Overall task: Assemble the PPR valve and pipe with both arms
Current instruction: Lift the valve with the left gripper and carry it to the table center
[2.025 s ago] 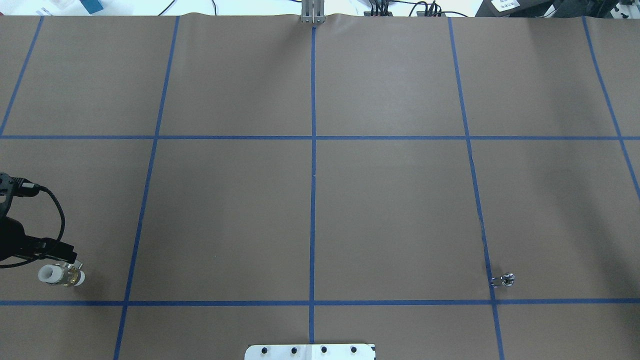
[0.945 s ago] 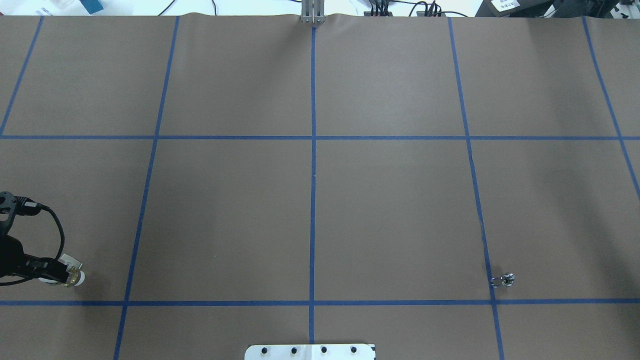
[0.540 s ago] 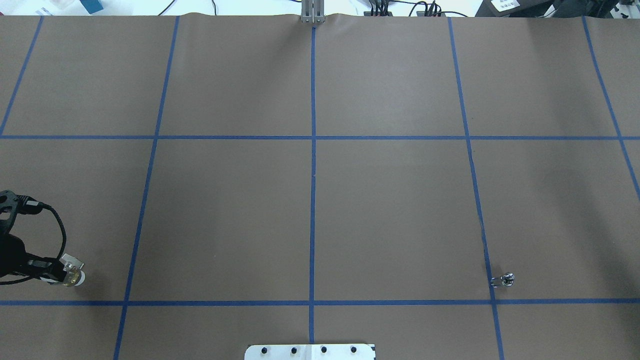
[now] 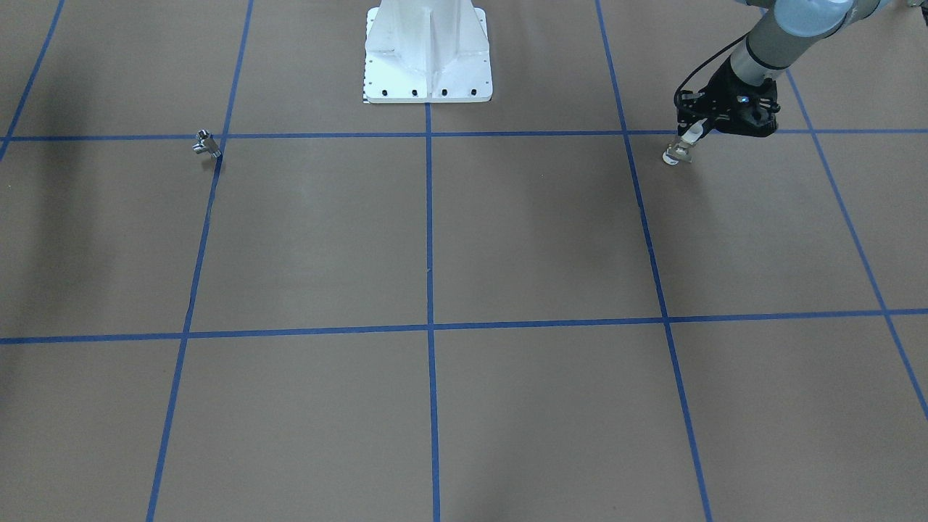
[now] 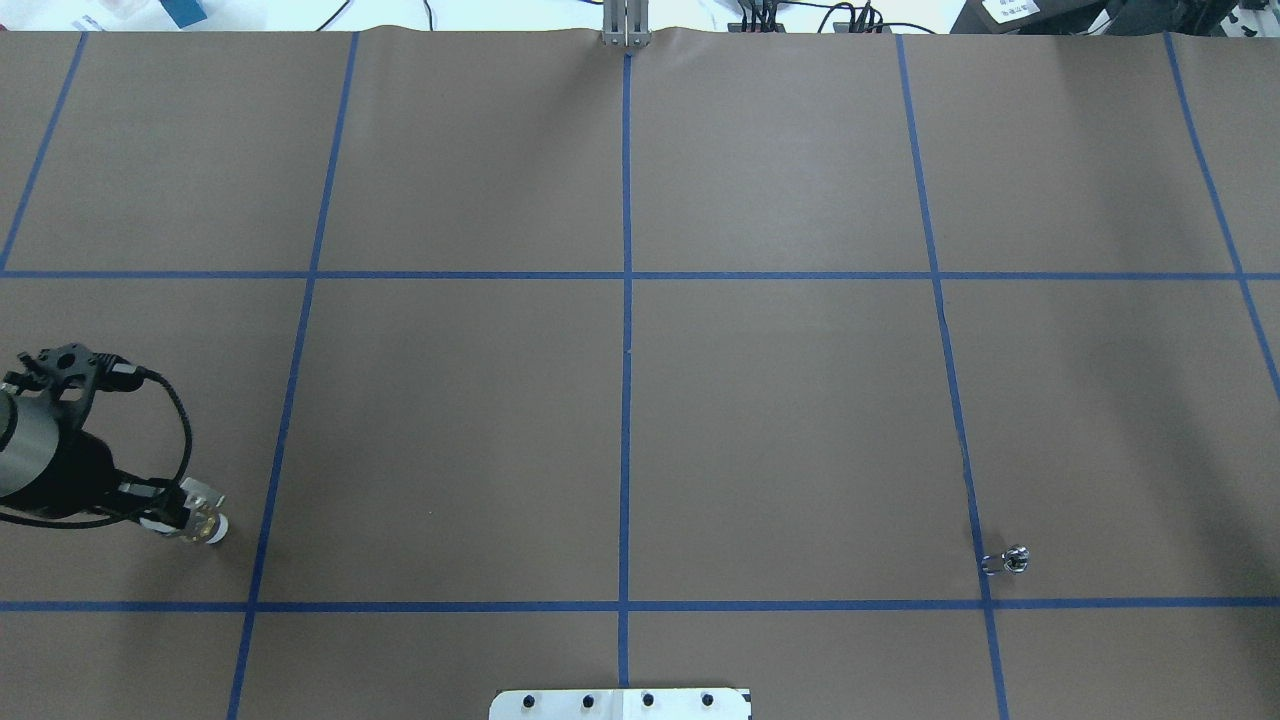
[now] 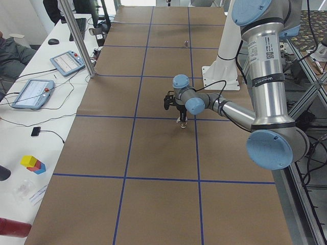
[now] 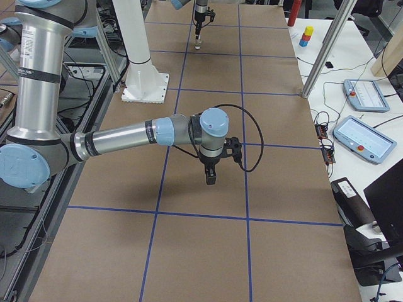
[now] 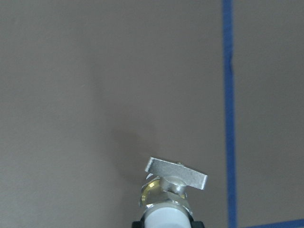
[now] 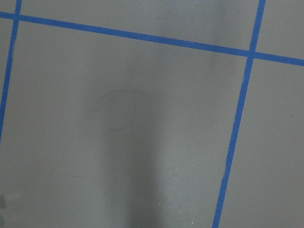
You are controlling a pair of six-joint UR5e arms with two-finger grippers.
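My left gripper [image 5: 178, 516] is shut on the PPR valve [image 5: 205, 523], a white body with a brass neck and a flat metal handle. It holds the valve just above the table at the near left. The left wrist view shows the valve [image 8: 172, 189] sticking out ahead of the fingers. The front view shows the gripper [image 4: 689, 138] and the valve [image 4: 674, 154] at the upper right. A small silver pipe fitting [image 5: 1008, 561] lies on the table at the near right, also seen in the front view [image 4: 206, 145]. My right gripper [image 7: 211, 177] points down over the table, far from the fitting; I cannot tell if it is open.
Brown paper with a blue tape grid [image 5: 626, 400] covers the table. The white robot base [image 4: 428, 51] stands at the near middle edge. Operator tablets [image 6: 66, 62] and cables lie on the side table beyond the far edge. The right wrist view shows only paper and tape lines [image 9: 237, 123].
My left gripper came down and shut on the valve lying on the table, then lifted it and carried it a little to the right and away from the robot. The fitting has not moved.
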